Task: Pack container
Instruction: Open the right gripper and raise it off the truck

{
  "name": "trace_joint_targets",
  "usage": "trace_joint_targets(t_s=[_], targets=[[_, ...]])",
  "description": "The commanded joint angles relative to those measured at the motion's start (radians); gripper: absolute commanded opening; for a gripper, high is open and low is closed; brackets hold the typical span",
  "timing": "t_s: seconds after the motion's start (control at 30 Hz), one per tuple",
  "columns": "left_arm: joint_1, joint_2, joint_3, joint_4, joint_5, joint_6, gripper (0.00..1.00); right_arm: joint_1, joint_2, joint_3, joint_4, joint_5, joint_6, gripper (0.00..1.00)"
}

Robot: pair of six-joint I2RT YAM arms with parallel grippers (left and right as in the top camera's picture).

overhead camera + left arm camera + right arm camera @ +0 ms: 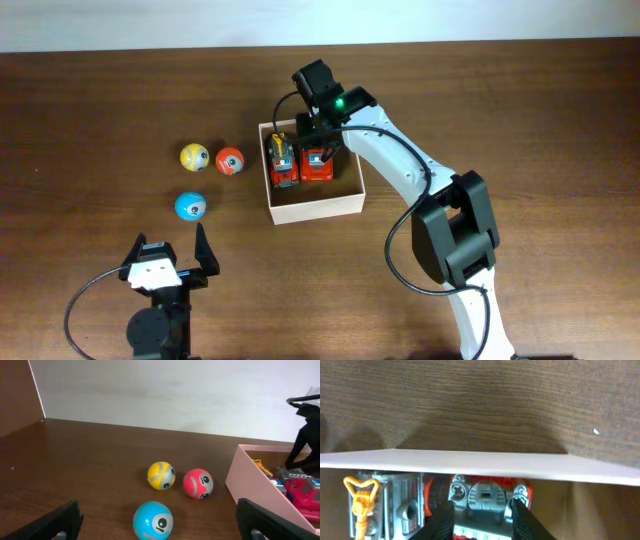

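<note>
The container [315,208] sits just right of the table's [540,90] middle. Two toy vehicles lie inside it side by side, long axes running 12 to 6 o'clock in the overhead view: a tow truck with an orange hook [379,502] on the 9 o'clock side and a red toy truck [318,165] beside it. Bare floor shows along the 3 and 6 o'clock sides.

The right gripper [482,516] hangs over the container's 12 o'clock wall, reaching straight down. Its two fingers are narrowed above the red toy truck and do not grip it yet. The truck looks to be down on the floor of the box.

The left gripper [172,252] stands spread wide and holds nothing. It is at about 7 o'clock from the container and well apart from it.

Three balls lie on the table at the container's 9 o'clock: yellow ball [194,157], red ball [230,161], blue ball [190,206]. The blue one is near 12 o'clock from the left gripper, so the left arm looks the nearer one for them. The container then lies toward its 2 o'clock.

From overhead the right wrist hides its own fingertips. The right wrist view cuts off the near ends of both vehicles. Whether the truck's wheels touch the floor cannot be told.
</note>
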Motion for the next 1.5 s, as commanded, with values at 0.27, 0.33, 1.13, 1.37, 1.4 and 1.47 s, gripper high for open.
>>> trace_joint_targets(t_s=[0.27, 0.33, 1.13, 1.37, 1.4, 1.47], targets=[[-0.004, -0.008, -0.002, -0.005, 0.008, 0.012, 0.99, -0.047, 0.002, 0.004, -0.002, 0.028, -0.044, 0.11], [-0.004, -0.008, -0.002, -0.005, 0.008, 0.012, 0.99, -0.057, 0.002, 0.004, -0.007, 0.027, -0.044, 0.05], [-0.004, -0.008, -0.002, -0.005, 0.008, 0.012, 0.99, -0.071, 0.003, -0.009, -0.076, 0.001, -0.115, 0.04], [-0.004, -0.008, -0.002, -0.005, 0.008, 0.012, 0.99, -0.049, 0.003, -0.043, -0.064, -0.003, -0.115, 0.04], [-0.004, -0.008, -0.002, -0.005, 0.008, 0.012, 0.99, -0.045, 0.003, -0.047, -0.06, -0.007, -0.116, 0.04], [-0.004, -0.008, -0.002, -0.005, 0.008, 0.012, 0.99, -0.037, 0.003, -0.058, -0.046, -0.023, -0.119, 0.04]])
